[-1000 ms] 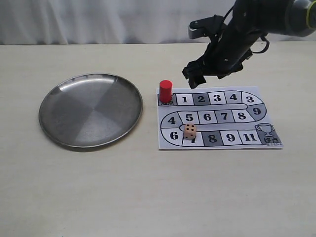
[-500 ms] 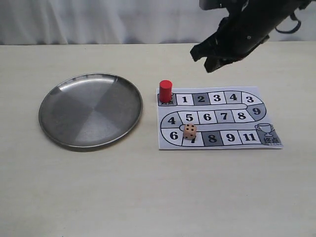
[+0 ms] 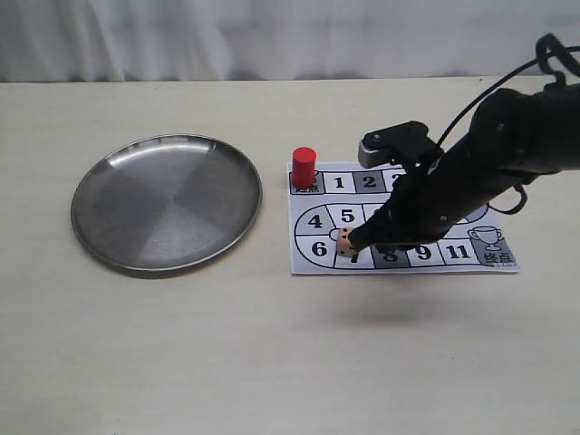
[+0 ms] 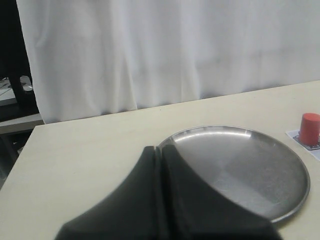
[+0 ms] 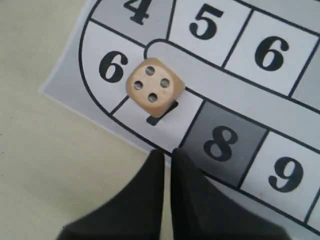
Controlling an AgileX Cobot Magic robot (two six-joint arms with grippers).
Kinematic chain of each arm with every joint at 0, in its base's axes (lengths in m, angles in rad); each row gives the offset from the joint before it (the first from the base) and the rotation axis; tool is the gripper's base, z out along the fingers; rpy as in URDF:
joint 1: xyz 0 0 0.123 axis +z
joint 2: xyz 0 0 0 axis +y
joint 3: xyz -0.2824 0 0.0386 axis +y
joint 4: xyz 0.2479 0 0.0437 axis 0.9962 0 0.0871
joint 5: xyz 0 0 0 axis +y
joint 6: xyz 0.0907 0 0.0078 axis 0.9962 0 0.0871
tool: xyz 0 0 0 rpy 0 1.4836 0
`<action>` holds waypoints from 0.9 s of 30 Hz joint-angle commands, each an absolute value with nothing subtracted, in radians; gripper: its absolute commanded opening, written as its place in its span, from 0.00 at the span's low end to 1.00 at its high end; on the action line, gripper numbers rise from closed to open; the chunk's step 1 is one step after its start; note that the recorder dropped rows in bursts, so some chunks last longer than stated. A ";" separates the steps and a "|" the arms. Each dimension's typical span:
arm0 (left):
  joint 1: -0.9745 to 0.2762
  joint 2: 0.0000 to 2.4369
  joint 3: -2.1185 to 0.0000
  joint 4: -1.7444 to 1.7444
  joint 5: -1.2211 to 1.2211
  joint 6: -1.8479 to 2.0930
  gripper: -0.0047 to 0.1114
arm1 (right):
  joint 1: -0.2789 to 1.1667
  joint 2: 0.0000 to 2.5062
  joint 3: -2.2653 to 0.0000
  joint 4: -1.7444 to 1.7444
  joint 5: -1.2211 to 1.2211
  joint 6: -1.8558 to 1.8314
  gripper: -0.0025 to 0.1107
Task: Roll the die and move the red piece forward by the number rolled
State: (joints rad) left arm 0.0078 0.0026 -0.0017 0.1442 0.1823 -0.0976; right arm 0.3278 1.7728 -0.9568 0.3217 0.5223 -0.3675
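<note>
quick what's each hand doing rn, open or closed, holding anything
Left hand: closed, holding nothing.
Right hand: closed, empty, just short of the small tan wooden die.

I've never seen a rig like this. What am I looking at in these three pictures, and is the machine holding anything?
It is a robot with two arms, each ending in a two-fingered gripper. One picture comes from a camera off the arms, overlooking the table. The other two come from small cameras on the wrists. On the table lie a round metal plate and a paper game board with numbered squares. A red piece stands on the corner square beside 1. A die sits by square 6, four dots facing the wrist camera. The right gripper is down close to the die, shut and holding nothing. The left gripper is also shut and empty, facing the plate.
</note>
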 commanded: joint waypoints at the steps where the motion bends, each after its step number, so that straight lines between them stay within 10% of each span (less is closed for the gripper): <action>1: -0.001 0.000 0.000 0.144 0.173 -0.099 0.04 | 0.364 1.797 -0.941 0.297 0.466 -0.383 0.06; 21: -0.001 0.000 0.000 0.144 0.173 -0.099 0.04 | 0.364 1.818 -0.954 0.301 0.451 -0.334 0.07; 27: -0.001 0.000 0.000 0.144 0.173 -0.099 0.04 | 0.364 1.760 -1.104 0.305 0.465 -0.291 0.44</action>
State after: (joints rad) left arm 0.0078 0.0026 -0.0017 0.1442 0.1823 -0.0976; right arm 0.3623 1.7726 -1.0576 0.3059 0.4621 -0.3038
